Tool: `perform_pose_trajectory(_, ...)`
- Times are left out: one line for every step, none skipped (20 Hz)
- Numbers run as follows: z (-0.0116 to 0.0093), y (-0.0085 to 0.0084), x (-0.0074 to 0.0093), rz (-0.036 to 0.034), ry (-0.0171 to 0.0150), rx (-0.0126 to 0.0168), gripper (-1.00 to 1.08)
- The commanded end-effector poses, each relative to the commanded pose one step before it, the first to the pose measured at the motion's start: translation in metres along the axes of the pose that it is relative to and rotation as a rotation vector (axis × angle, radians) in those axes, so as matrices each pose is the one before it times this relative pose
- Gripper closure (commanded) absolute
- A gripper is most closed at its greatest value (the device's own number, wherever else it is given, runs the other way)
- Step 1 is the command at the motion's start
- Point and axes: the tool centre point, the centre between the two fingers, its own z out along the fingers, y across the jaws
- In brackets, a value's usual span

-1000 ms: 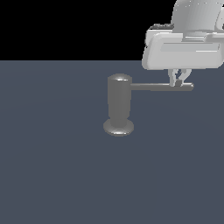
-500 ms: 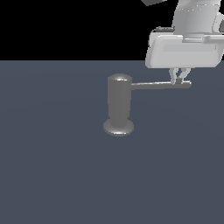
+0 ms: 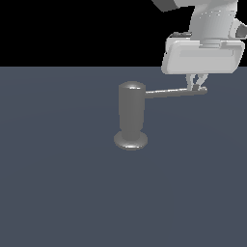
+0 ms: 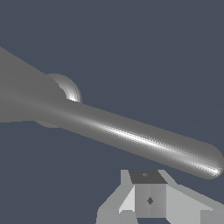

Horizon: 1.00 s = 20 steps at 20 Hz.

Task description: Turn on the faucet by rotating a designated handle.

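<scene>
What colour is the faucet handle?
Dull metallic grey, with a bright highlight along its length. The handle shows best in the wrist view.

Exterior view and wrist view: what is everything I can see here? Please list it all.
faucet: one, dull grey metal upright cylinder with domed top and round foot, standing mid-floor.
handle: one, slim grey rod with a rounded tip, sticking out sideways from the cylinder's upper part toward the exterior view's right.
floor: one, flat dark blue-grey surface under everything.
background: black, above the floor's far edge.
gripper: one, pale grey, hanging from above at the handle's tip; whether it pinches the rod is unclear.
arm: one, pale grey, upper part of the exterior view's right.
</scene>
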Motion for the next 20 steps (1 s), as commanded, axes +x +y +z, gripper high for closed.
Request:
perform_pose_trajectory(0.00941, 0.01268, -0.00036, 0.01556, -0.01543, 0.00053, 1.08)
perform_pose_trajectory(0.00029, 0.00212, 0.00212, 0.00078, -0.00056, 0.0002, 1.08)
perform_pose_trajectory(0.00019, 0.00198, 0.00214, 0.00055, -0.00039, 0.00014, 1.08)
perform_pose_trajectory(0.00028, 0.0021, 0.00211, 0.00078, -0.00056, 0.0002, 1.08)
perform_pose_trajectory(0.00028, 0.0021, 0.0021, 0.00078, -0.00056, 0.0002, 1.08)
perform_pose_trajectory(0.00018, 0.00196, 0.00212, 0.00055, -0.00039, 0.00014, 1.08)
perform_pose_trajectory(0.00028, 0.00208, 0.00208, 0.00078, -0.00056, 0.0002, 1.08)
perform_pose_trajectory(0.00028, 0.00207, 0.00207, 0.00078, -0.00056, 0.0002, 1.08)
perform_pose_trajectory(0.00028, 0.00207, 0.00206, 0.00078, -0.00055, 0.00019, 1.08)
perform_pose_trajectory(0.00018, 0.00193, 0.00208, 0.00055, -0.00039, 0.00014, 1.08)
perform_pose_trajectory(0.00028, 0.00205, 0.00204, 0.00078, -0.00055, 0.00019, 1.08)
perform_pose_trajectory(0.00017, 0.00191, 0.00206, 0.00055, -0.00039, 0.00013, 1.08)
perform_pose_trajectory(0.00027, 0.00204, 0.00202, 0.00078, -0.00055, 0.00019, 1.08)
perform_pose_trajectory(0.00027, 0.00203, 0.00201, 0.00078, -0.00055, 0.00018, 1.08)
perform_pose_trajectory(0.00016, 0.00188, 0.00203, 0.00056, -0.00039, 0.00013, 1.08)
perform_pose_trajectory(0.0, 0.0, 0.0, 0.0, 0.0, 0.0, 1.08)
perform_pose_trajectory(-0.01266, -0.01882, 0.00979, -0.03042, 0.02138, 0.00228, 1.08)
perform_pose_trajectory(0.00029, -0.00024, 0.00326, 0.00056, -0.0004, -0.00003, 1.08)
perform_pose_trajectory(0.00037, -0.00011, 0.00321, 0.0008, -0.00056, -0.00004, 1.08)
perform_pose_trajectory(0.00028, -0.00023, 0.00322, 0.00056, -0.0004, -0.00003, 1.08)
